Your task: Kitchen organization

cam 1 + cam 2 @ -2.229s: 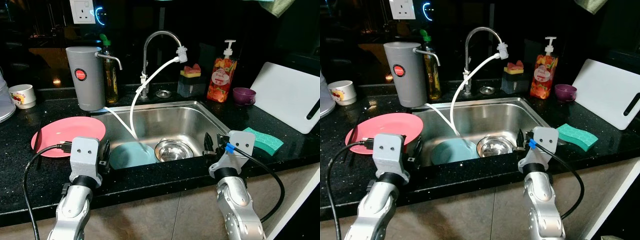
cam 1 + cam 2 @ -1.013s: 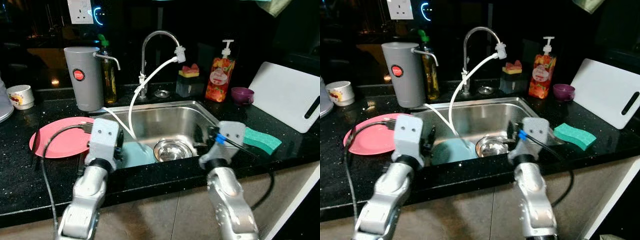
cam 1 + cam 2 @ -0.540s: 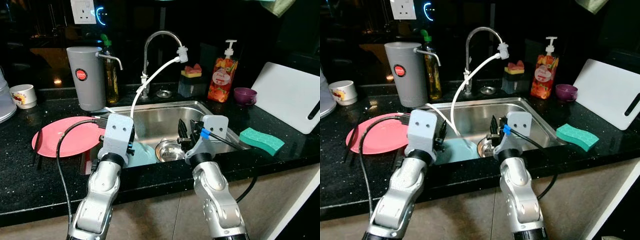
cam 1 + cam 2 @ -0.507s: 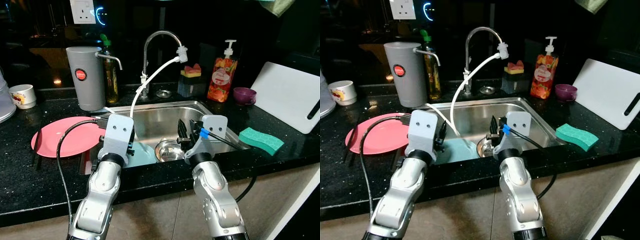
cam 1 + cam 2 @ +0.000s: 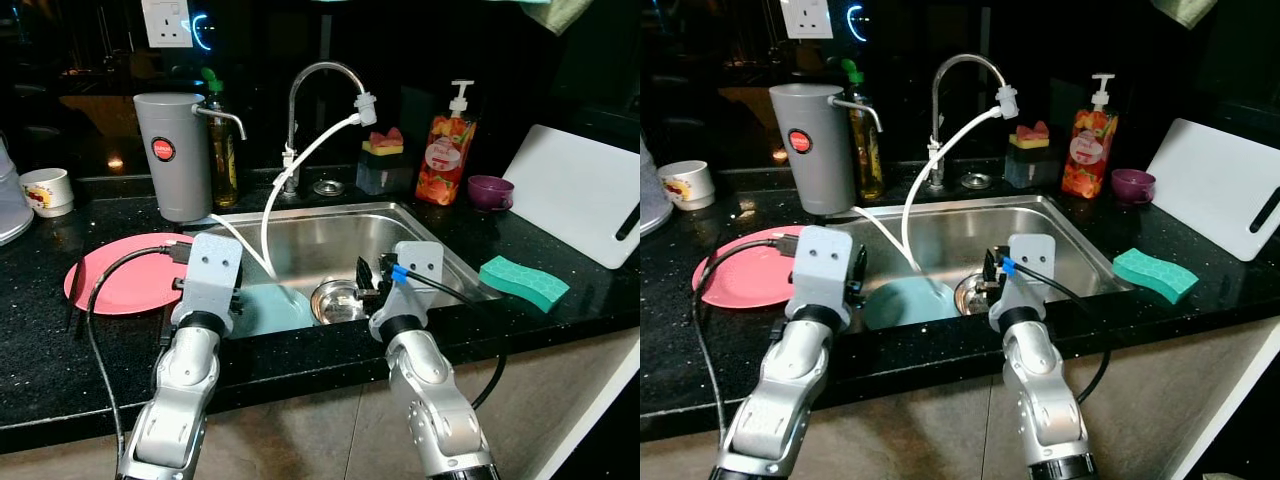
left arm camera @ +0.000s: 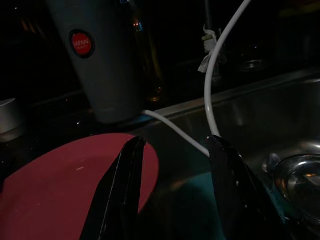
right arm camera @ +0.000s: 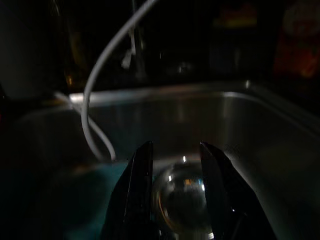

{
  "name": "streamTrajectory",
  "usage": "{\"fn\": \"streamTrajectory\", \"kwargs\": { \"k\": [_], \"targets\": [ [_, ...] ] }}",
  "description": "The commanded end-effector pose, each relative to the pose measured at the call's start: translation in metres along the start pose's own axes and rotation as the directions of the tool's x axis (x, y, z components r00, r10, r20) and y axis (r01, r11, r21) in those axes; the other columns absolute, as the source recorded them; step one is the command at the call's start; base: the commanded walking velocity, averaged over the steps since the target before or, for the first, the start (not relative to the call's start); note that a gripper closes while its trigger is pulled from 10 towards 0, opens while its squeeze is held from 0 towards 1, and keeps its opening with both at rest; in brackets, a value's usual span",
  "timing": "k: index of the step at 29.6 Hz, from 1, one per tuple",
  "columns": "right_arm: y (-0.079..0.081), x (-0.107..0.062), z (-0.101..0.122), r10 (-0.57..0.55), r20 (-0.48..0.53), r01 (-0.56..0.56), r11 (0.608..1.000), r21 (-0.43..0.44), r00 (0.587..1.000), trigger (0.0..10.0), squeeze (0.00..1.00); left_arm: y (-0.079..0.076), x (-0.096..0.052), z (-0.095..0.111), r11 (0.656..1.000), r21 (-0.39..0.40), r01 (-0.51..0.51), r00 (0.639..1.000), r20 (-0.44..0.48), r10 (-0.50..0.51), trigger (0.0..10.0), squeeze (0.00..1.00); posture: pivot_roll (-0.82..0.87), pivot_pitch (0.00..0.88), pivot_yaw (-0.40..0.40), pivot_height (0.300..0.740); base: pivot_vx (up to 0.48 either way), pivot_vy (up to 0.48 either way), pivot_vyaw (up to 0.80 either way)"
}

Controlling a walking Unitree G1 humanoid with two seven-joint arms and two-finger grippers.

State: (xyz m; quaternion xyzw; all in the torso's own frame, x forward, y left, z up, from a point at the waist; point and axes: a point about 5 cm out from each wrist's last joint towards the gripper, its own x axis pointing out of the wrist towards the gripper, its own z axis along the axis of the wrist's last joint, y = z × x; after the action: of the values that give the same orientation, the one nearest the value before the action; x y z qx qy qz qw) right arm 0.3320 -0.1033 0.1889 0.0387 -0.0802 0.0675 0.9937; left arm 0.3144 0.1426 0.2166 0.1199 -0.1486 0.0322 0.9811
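Observation:
A teal plate [image 5: 262,308] lies in the steel sink [image 5: 330,218] beside a steel bowl [image 5: 340,299]. A pink plate [image 5: 128,272] rests on the black counter left of the sink. My left gripper [image 6: 176,141] hovers open over the sink's front left corner, with the pink plate [image 6: 65,185] and teal plate [image 6: 200,200] ahead of it. My right gripper [image 5: 368,277] hangs open over the sink's front edge. In the right wrist view its fingers [image 7: 140,185] frame the steel bowl [image 7: 182,200]. Neither holds anything.
A faucet [image 5: 300,100] with a white hose [image 5: 275,205] trails into the sink. Behind stand a grey canister [image 5: 172,155], oil bottle [image 5: 222,150], soap bottle [image 5: 438,158] and purple cup [image 5: 488,190]. A green sponge [image 5: 523,282] and white cutting board [image 5: 580,190] sit right. A white mug [image 5: 45,190] sits far left.
Both arms moved closer together at the sink's front. In the last half second the left wrist drifted left and the right gripper sank slightly.

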Motion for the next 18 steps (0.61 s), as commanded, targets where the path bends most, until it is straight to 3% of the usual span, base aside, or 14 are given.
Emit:
{"fn": "streamTrajectory", "kwargs": {
  "k": [1,5,11,16,18],
  "targets": [
    [-0.006,-0.002,-0.007,-0.014,-0.032,0.014,1.0,-0.013,0.999,10.0,0.0,0.005,-0.003,-0.01,1.0,0.013,-0.004,0.999,-0.033,0.005,10.0,0.0,0.13,0.023,-0.059,0.74,0.0,0.0,0.0],
    [-0.009,-0.006,-0.006,-0.025,-0.011,0.025,1.0,0.0,1.0,10.0,0.0,0.014,-0.006,-0.012,0.999,-0.025,-0.039,0.998,-0.044,0.038,10.0,0.0,0.13,0.032,-0.069,0.74,0.0,0.0,0.0],
    [-0.014,-0.01,0.0,-0.031,0.026,0.03,0.999,0.02,0.999,10.0,0.0,0.019,-0.014,-0.005,0.985,-0.173,-0.015,1.0,-0.025,0.011,10.0,0.0,0.14,0.039,-0.078,0.74,0.0,0.0,0.0],
    [-0.019,-0.008,0.008,-0.036,0.061,0.034,0.999,0.025,0.997,10.0,0.0,0.023,-0.019,0.0,0.984,-0.174,0.019,1.0,-0.001,-0.019,10.0,0.0,0.15,0.054,-0.097,0.74,0.0,0.0,0.0],
    [-0.024,-0.005,0.014,-0.045,0.087,0.044,0.999,0.015,0.995,10.0,0.0,0.031,-0.02,0.001,0.988,-0.154,0.0,1.0,-0.002,0.0,10.0,0.0,0.16,0.061,-0.099,0.74,0.0,0.0,0.0]
  ]
}}
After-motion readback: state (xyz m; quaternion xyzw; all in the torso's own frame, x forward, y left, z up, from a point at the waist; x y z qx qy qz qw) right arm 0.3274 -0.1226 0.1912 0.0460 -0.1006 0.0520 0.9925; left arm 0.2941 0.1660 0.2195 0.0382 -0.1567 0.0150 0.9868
